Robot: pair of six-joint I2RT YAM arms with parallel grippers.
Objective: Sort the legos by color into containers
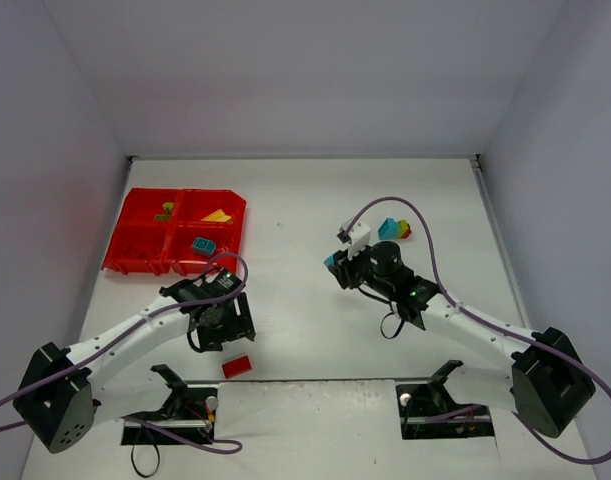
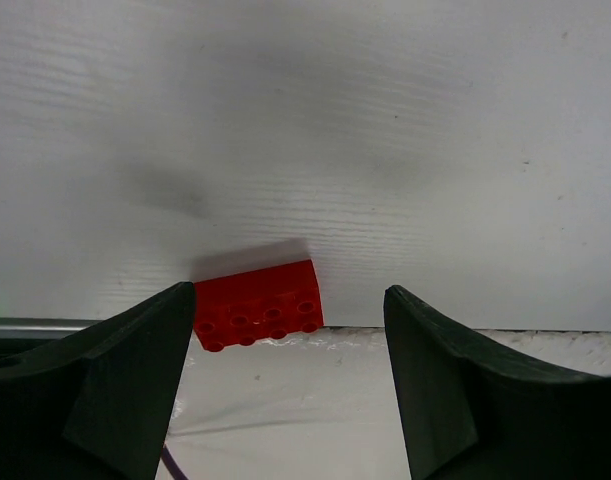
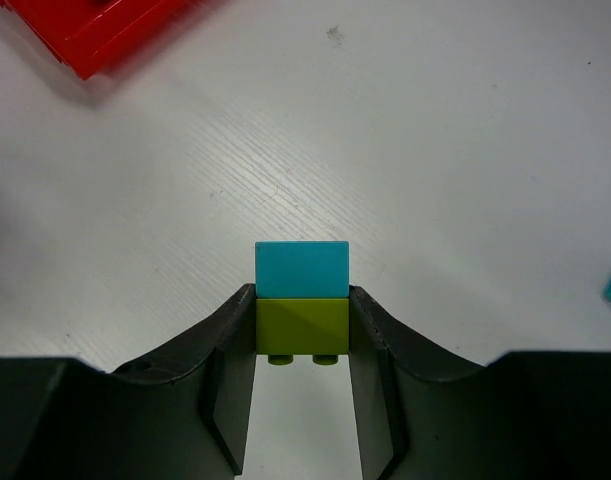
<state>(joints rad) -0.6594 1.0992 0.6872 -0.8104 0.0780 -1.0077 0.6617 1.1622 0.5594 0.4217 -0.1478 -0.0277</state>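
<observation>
The left gripper (image 2: 290, 292) stands wide open and holds nothing. A small red studded plastic brick (image 2: 257, 305) lies by the table's near edge, apart from both fingers. The right gripper (image 3: 302, 300) is clamped on a lime green brick (image 3: 302, 325) joined to a teal-blue brick (image 3: 301, 268), right of the glossy red four-compartment tray (image 1: 125, 255) at far left.

A white table (image 1: 305, 200) with faint grain sits enclosed by plain pale walls (image 1: 305, 70) on three sides.
</observation>
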